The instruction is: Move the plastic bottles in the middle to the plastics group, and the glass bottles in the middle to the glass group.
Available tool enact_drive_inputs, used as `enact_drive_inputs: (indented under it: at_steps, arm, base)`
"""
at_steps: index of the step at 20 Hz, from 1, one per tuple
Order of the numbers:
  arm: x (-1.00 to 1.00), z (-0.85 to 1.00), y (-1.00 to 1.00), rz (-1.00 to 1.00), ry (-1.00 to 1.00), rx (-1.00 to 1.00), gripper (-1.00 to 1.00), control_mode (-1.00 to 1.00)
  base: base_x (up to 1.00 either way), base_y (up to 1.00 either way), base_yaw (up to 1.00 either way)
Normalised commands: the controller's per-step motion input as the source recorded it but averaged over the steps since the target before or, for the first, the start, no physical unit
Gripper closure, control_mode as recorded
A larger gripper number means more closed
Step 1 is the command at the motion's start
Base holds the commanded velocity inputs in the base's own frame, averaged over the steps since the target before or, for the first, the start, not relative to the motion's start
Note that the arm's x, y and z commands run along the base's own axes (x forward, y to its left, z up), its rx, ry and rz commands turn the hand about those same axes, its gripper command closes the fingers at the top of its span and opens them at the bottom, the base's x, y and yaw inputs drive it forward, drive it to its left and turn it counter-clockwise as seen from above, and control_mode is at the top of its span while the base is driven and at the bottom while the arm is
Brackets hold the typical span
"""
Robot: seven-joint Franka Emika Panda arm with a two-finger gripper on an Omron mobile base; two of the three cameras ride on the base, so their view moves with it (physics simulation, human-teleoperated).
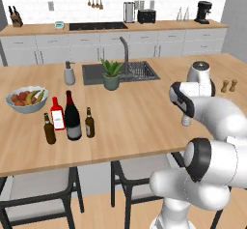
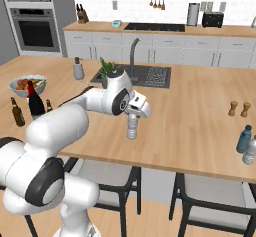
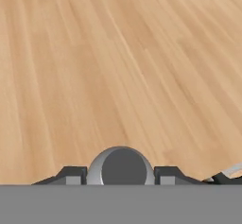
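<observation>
Far to the left of the fingers, near the counter's (image 1: 144, 121) left end, stands the glass group: a plain dark brown bottle (image 1: 49, 129), a red-labelled bottle (image 1: 57, 114) and, just beside them, the tall dark wine bottle (image 1: 73, 116) and the small brown beer bottle (image 1: 89, 123). In the right base view the arm cuts off most of this cluster, leaving the plain bottle, the wine bottle's upper half and a sliver of the beer bottle. A fruit bowl (image 1: 26, 100) sits behind them, and a grey soap dispenser (image 1: 69, 73) stands further back, beside the sink (image 1: 120, 72) with its potted plant (image 1: 111, 74).

The gripper (image 2: 132, 115) points down over the small clear water bottle (image 2: 132, 127), which is held upright above the counter. In the hand view its pale cap (image 3: 120, 167) sits between the two dark fingertips (image 3: 71, 176), one on each side and close against it, though the grey band hides their lower parts, so actual contact is not visible. In the left base view the white arm hides nearly all of the bottle; only its bottom end peeks out above the counter.

To the right of the fingers, well apart, stand two small brown shakers (image 2: 238, 109). Further right, near the counter's edge, a blue bottle (image 2: 244, 139) and a clear bottle (image 2: 250, 150) stand together, the clear one cut by the frame.
</observation>
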Motion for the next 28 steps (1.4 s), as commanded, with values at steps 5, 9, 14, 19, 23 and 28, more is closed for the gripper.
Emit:
enact_drive_inputs:
  at_steps: [5, 9, 14, 19, 23, 28]
  arm:
    - [-0.14, 0.50, -0.92, -0.14, 0.02, -0.01, 1.00, -1.00]
    - [-0.05, 0.33, -0.94, -0.14, 0.01, -0.03, 1.00, -1.00]
    - [-0.13, 0.00, -0.82, -0.18, 0.00, -0.03, 1.00, -1.00]
    - [-0.09, -0.13, -0.71, -0.17, 0.00, -0.03, 1.00, -1.00]
    - [-0.05, -0.19, -0.67, -0.16, 0.00, -0.04, 1.00, -1.00]
    - [-0.02, -0.04, -0.63, -0.13, -0.01, -0.01, 1.00, -1.00]
  base:
    - [0.00, 0.00, 0.00]
    - [0.00, 0.00, 0.00]
    - [0.00, 0.00, 0.00]
    - [0.00, 0.00, 0.00]
    - [0.00, 0.00, 0.00]
    - [0.00, 0.00, 0.00]
